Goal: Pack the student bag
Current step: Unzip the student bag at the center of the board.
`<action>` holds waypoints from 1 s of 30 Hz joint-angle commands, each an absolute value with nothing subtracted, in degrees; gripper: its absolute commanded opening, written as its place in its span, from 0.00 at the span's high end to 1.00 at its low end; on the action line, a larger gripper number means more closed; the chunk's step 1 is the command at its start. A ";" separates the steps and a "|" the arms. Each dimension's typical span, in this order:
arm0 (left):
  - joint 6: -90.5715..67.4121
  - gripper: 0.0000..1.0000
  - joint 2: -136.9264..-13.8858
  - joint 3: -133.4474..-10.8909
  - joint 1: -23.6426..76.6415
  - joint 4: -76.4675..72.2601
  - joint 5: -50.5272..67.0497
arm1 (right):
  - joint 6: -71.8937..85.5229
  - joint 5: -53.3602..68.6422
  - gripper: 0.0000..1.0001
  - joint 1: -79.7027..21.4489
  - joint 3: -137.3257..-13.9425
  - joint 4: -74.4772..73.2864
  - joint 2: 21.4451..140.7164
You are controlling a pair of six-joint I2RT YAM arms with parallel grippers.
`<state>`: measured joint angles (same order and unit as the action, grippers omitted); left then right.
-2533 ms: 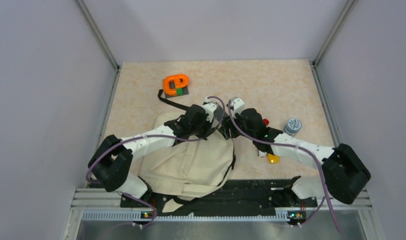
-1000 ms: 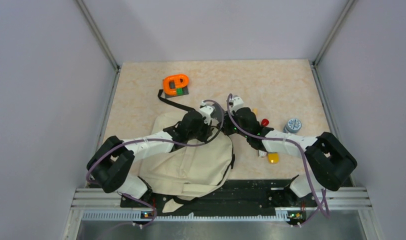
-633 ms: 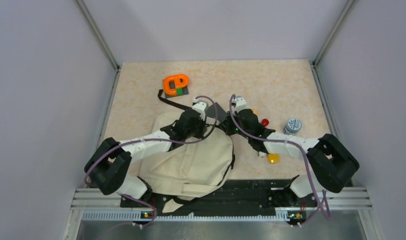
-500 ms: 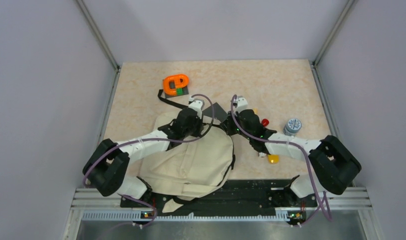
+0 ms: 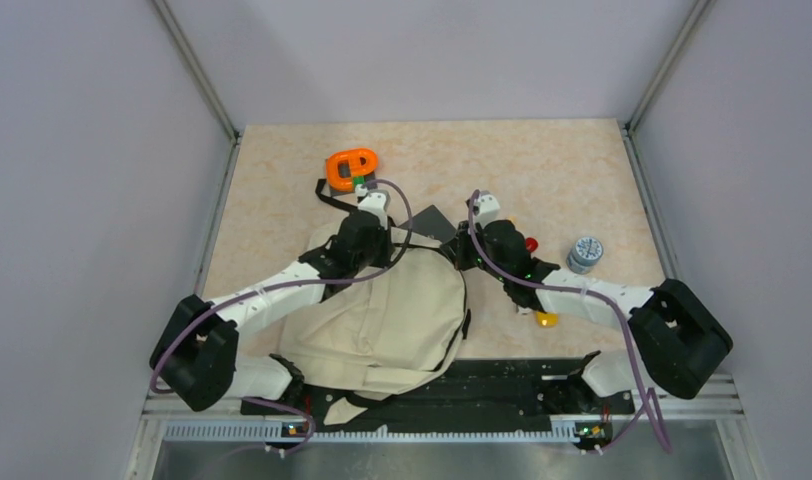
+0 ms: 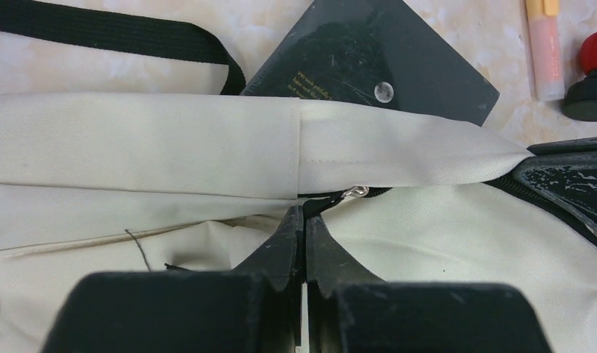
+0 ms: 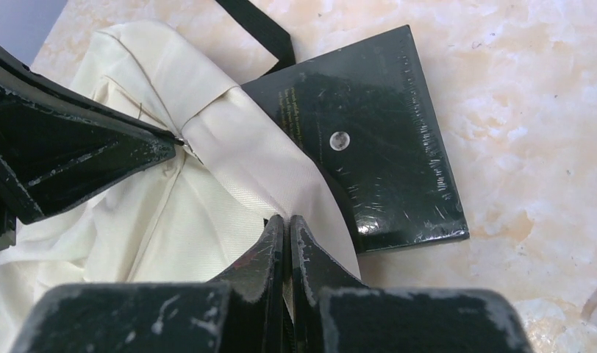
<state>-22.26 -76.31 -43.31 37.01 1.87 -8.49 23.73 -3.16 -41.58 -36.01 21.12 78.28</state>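
Observation:
The student bag [image 5: 382, 320], a large beige backpack, lies flat between my two arms. My left gripper [image 6: 305, 215] is shut on the black zipper pull [image 6: 332, 200] at the bag's top edge, next to a small silver ring [image 6: 358, 192]. In the top view it sits at the bag's upper left [image 5: 387, 243]. My right gripper [image 7: 287, 220] is shut on a fold of the bag's cloth [image 7: 207, 198], at the bag's upper right corner [image 5: 454, 250]. A black wrapped book [image 5: 434, 222] lies on the table, partly under the bag's top edge.
An orange item on a dark base [image 5: 352, 168] stands at the back left, with a black strap [image 5: 337, 203] beside it. Right of the bag are a marker [image 6: 543, 48], a red-topped piece [image 5: 530, 243], a round grey-blue item [image 5: 585, 250] and a yellow piece [image 5: 547, 319].
My left gripper has drawn the zipper pull leftward along the bag's top edge, away from the right gripper. More of the black book shows. The right gripper stays put on the cloth.

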 commanded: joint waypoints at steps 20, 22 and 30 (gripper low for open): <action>-16.09 1.00 -77.09 -48.34 32.02 13.92 -20.97 | 20.76 -7.01 1.00 -40.43 -38.45 16.85 74.56; -15.01 1.00 -75.98 -47.87 32.00 12.35 -16.60 | 20.27 -6.11 1.00 -40.43 -39.95 14.47 74.16; -14.28 0.35 -68.68 -46.45 34.95 9.63 -9.58 | 20.89 -9.65 0.31 -39.91 -41.63 3.88 65.87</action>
<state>-14.92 -74.22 -47.09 32.93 11.70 -11.16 21.12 -5.17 -40.75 -38.76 9.98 71.61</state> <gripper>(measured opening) 0.606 0.634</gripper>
